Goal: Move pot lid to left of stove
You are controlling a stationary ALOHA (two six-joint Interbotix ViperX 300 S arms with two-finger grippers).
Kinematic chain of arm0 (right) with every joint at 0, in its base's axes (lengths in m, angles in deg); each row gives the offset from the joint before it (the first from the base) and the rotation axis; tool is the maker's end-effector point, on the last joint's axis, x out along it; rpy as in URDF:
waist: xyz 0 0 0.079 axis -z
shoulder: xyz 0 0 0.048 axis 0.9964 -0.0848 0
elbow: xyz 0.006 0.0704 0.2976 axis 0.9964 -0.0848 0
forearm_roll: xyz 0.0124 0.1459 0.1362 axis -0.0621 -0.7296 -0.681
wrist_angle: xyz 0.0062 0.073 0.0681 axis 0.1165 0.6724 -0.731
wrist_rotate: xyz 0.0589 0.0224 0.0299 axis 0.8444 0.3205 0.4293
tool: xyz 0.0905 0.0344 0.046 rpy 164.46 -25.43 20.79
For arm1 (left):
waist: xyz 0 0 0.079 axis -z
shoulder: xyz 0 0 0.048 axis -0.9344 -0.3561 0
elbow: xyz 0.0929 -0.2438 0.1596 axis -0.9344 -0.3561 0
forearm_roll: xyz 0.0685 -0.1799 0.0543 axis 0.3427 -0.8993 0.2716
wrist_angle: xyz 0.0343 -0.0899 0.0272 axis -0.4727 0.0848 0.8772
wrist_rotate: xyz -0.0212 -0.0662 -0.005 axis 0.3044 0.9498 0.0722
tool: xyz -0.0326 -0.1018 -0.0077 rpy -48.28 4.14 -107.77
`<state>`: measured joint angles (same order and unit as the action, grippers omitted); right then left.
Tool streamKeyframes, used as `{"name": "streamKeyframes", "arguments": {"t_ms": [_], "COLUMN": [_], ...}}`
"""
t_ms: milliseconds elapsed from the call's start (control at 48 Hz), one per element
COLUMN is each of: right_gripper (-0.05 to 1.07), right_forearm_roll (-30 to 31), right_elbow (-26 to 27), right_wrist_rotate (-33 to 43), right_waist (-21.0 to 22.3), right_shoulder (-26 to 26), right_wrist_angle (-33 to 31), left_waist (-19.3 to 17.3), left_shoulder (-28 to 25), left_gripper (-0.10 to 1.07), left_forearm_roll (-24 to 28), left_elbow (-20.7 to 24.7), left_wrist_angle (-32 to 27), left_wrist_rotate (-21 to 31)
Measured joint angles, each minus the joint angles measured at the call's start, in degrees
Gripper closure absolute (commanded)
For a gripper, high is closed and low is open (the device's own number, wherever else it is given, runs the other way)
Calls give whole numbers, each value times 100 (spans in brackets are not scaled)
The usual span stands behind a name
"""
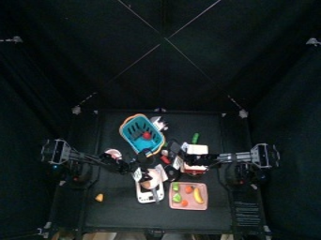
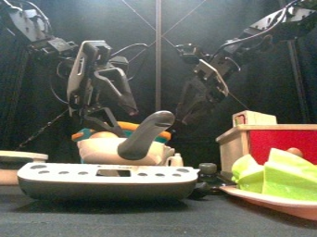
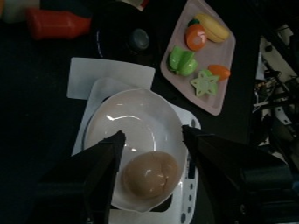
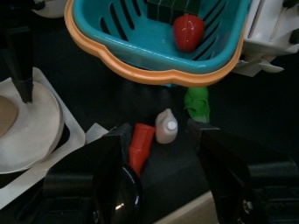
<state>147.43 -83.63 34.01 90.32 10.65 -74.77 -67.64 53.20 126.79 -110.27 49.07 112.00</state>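
A robot test pen, not a home. Black curtains [image 1: 51, 56] enclose a small black table [image 1: 119, 214]. Toy kitchenware covers it.

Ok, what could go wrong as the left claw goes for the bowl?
The left claw straddles the white bowl, which lies on the stove; closing low could catch or drag the stove too. The pink tray sits close beside the stove, so a swing that way could bump it.
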Motion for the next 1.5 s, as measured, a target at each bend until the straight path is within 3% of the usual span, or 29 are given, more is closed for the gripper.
{"name": "streamKeyframes", "arguments": {"t_ms": [188, 458, 854, 1188, 1333, 1500], "right_gripper": [14, 14, 14, 14, 14, 14], "right_forearm_roll": [-9, -79, -1345, -1846, -2505, -3094], "right_elbow": [0, -35, -264, -114, 88, 589], "right_wrist_rotate": [9, 0, 0, -9, 0, -281], "right_waist": [0, -158, -642, -905, -1037, -1099], "right_shoulder": [0, 0, -114, -290, -369, -369], "right_wrist_angle": [0, 0, -26, -79, -615, -1916], "left_waist": [-35, -448, -1336, -1441, -1459, -1459], "left_shoulder": [229, 1107, 2760, 3261, 3270, 3278], "left_gripper": [7, 7, 7, 7, 7, 7], "left_forearm_roll": [114, 642, 984, 2153, 2232, 2145], "left_elbow": [-44, -545, -1257, -1424, -1512, -1600], "left_wrist_angle": [-9, -475, -1090, -1090, -1107, -1107], "left_wrist_rotate": [0, 9, 0, -853, -1099, -1090]}}
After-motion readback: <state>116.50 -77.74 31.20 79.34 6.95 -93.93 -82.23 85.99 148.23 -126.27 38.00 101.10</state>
